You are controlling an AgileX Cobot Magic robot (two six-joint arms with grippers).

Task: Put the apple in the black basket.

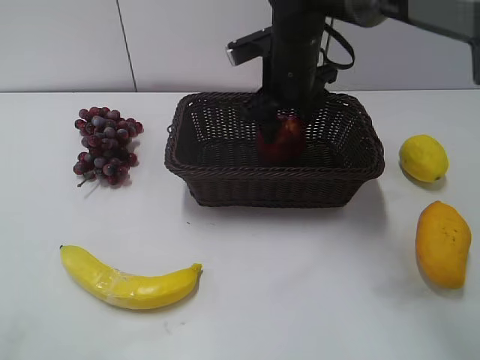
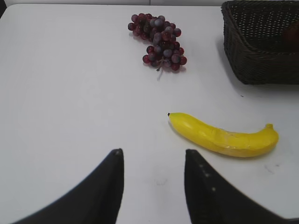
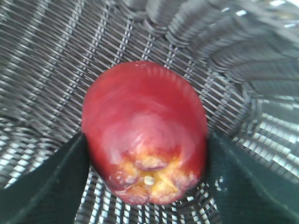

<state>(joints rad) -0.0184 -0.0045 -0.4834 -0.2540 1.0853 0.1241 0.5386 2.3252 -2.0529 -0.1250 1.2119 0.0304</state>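
Currently, my right gripper (image 3: 145, 154) pinching the apple (image 3: 145, 135) inside the black basket (image 1: 225, 191), my left gripper (image 2: 153, 161) spread above bare table (image 2: 70, 93), banana (image 2: 224, 137) and grapes (image 2: 159, 42) nearby.

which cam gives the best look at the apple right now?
Right wrist view: the apple fills the frame, gripped between the right hand fingers over the black basket weave. Exterior shows it partly hidden by the arm. Left wrist shows only a red sliver over the basket rim.
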